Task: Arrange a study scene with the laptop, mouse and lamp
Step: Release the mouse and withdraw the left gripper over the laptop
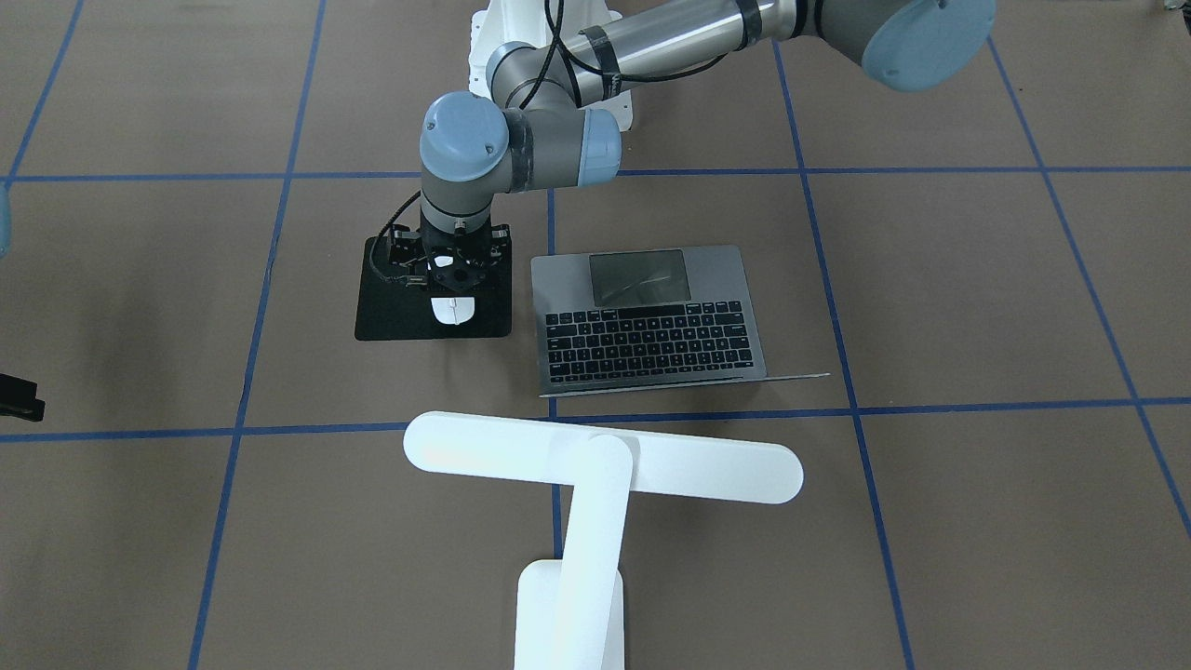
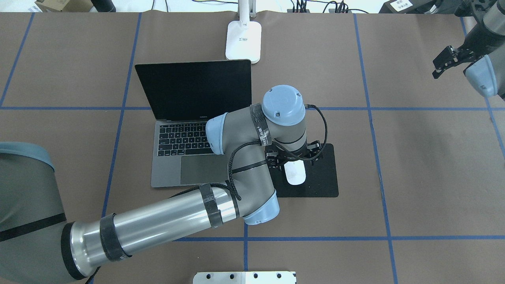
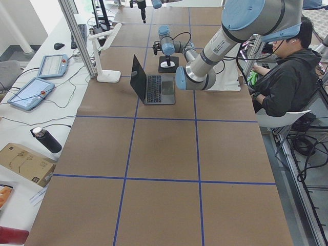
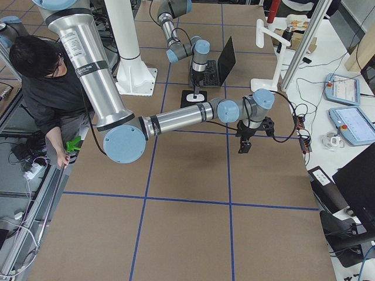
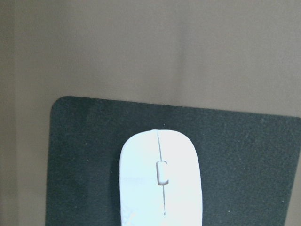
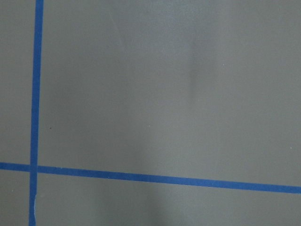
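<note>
white mouse lies on black mat under left pincer; the pincer is open.

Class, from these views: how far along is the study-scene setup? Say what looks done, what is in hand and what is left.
Done: the laptop stands open and the lamp stands behind its screen. In hand: the left gripper is over the mouse on the black mat beside the laptop; it is open. Left: probably only pulling the arm clear.
</note>
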